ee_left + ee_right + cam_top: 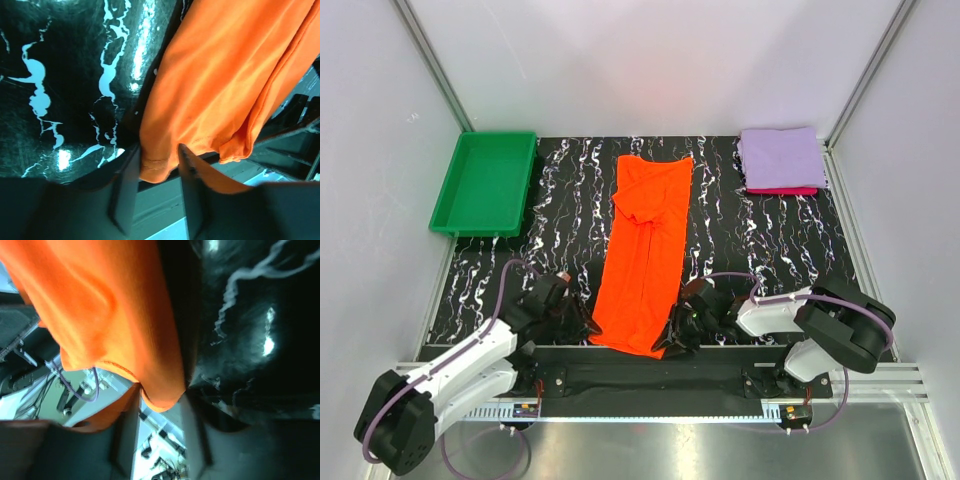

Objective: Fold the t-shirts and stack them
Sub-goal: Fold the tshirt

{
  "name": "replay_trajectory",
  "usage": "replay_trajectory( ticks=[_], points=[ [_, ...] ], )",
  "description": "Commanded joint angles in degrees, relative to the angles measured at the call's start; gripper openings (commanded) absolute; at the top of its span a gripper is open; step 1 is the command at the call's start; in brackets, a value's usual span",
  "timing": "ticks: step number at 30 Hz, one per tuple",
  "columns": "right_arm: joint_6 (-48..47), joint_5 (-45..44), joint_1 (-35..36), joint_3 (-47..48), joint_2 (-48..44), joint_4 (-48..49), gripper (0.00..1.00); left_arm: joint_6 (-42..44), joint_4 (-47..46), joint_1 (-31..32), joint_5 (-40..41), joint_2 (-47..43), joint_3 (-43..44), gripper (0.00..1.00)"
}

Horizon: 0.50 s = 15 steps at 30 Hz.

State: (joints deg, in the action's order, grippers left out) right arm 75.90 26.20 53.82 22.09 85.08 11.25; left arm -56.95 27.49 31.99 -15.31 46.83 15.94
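- Position: the orange-red t-shirt (645, 255) lies flat as a narrow strip in the middle of the table (560, 220); the lavender t-shirt (782, 155) rests on the crimson-pink t-shirt (790, 190) at the far right corner, well apart from it.
- Left gripper (157, 150): jaws apart, astride the near-left hem corner; cloth sits in the gap, and no firm clamp shows.
- Right gripper (162, 392): jaws apart, astride the near-right hem corner; same condition.
- Risk, shallow bite: each corner sits only at the fingertips; a lift from here would probably let one corner slip, leaving the hem to sag on one side.
- Risk, layer separation: the strip appears to be several layers; jaws closing on the upper layer alone would open the lengthwise fold.
- Risk, edge contact: the hem lies at the near table edge and seems to overhang it; fingers may catch the edge.
- Risk, skew: unequal travel of the two arms would give a crooked cross-fold.
- Long axis: runs near to far, leaning slightly, far end further right than near end.
- Pointing: the sleeve end points away from the arm bases; the hem points toward them.
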Motion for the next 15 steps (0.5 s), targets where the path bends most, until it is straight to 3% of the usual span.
replay_trajectory(
  ticks=[1,3,7,10,11,15],
  points=[
    [0.0,-4.7,0.2,0.7,0.6,-3.1,0.39,-1.0,0.1,0.4,-0.1,-1.7,-2.1,0.34],
    [-0.4,-4.7,0.1,0.5,0.8,-3.0,0.31,-2.3,0.3,0.4,-0.6,-2.7,-3.2,0.3],
    [-3.1,-4.5,0.1,0.9,0.5,-5.7,0.0,-3.9,1.0,0.4,-0.9,-5.3,-4.8,0.15],
    [-3.7,-4.8,0.2,-0.5,-2.6,-8.6,0.0,-3.3,2.8,0.5,-0.9,-6.1,-4.8,0.08],
    [-3.4,-4.8,0.2,-2.0,-5.0,-8.7,0.0,-2.7,3.4,0.6,-1.1,-6.7,-4.9,0.01],
    [-3.6,-3.5,0.1,-4.2,-11.0,-10.9,0.0,-3.4,5.2,2.1,-1.6,-8.1,-4.1,0.0]
  ],
)
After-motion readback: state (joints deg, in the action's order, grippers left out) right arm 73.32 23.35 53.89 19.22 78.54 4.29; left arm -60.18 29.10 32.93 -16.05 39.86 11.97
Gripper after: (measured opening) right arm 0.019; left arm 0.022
